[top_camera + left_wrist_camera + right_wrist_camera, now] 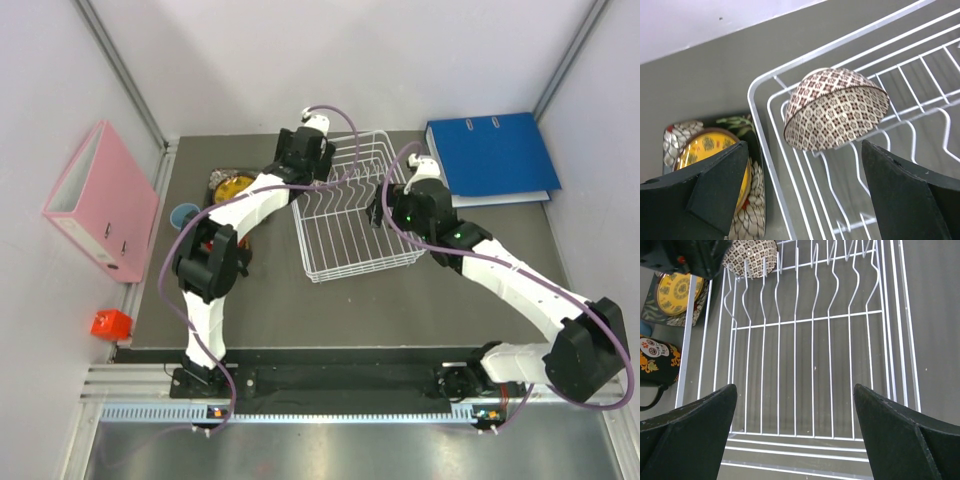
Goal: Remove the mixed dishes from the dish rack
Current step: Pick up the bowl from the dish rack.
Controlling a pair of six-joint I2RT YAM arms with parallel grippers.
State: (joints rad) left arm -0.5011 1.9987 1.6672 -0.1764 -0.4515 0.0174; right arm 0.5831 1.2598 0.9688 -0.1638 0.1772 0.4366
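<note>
Red block [110, 323] lower left, just off the desk [260, 310] edge. Right tool [795, 390] spread wide, empty, over right end of the rack [345, 235], which sits mid-frame. Left of rack, on desk: skull mug [655, 360], blue cup [185, 214], then yellow plate [677, 290] on a floral square plate [680, 135]; plate's marks too small to read. Left tool [802, 165] spread, empty, above patterned bowl [837, 110], which lies tilted in rack's upper-left corner. Pink binder [100, 200] at left; blue binder [490, 155] upper right, near rack.
</note>
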